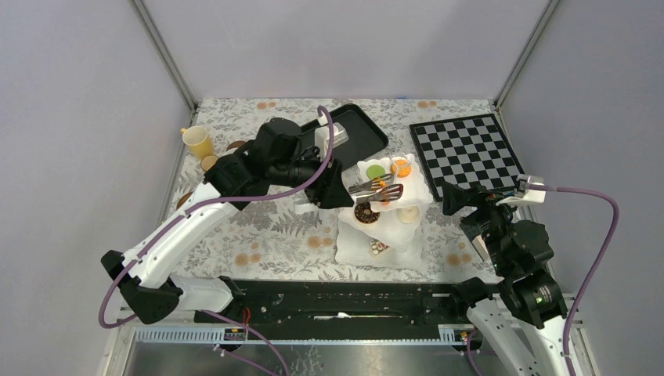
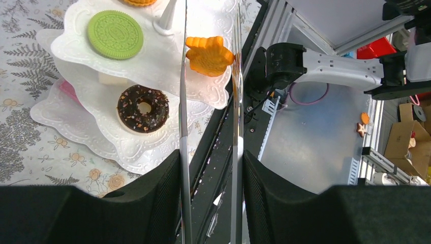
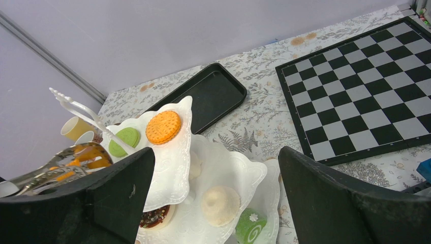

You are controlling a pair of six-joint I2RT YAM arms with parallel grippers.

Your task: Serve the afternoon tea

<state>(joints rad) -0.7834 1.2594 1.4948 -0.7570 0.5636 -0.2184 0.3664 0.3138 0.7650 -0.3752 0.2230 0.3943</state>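
Our left pincer (image 2: 211,173) pinches the silver tongs (image 2: 183,101), which clasp an orange cake (image 2: 209,55) at the top-tier edge of the stand (image 2: 152,63). We judge that placing is underway. Next, the tongs need easing apart. Our right pincer (image 3: 216,201) hangs spread nearby.

the tongs (image 2: 183,127) are polished, mirror-bright metal; the stand (image 2: 157,61) looks smooth glossy white plastic; the tray (image 3: 213,96) is matt black; printed cloth covers the surface (image 2: 25,137).
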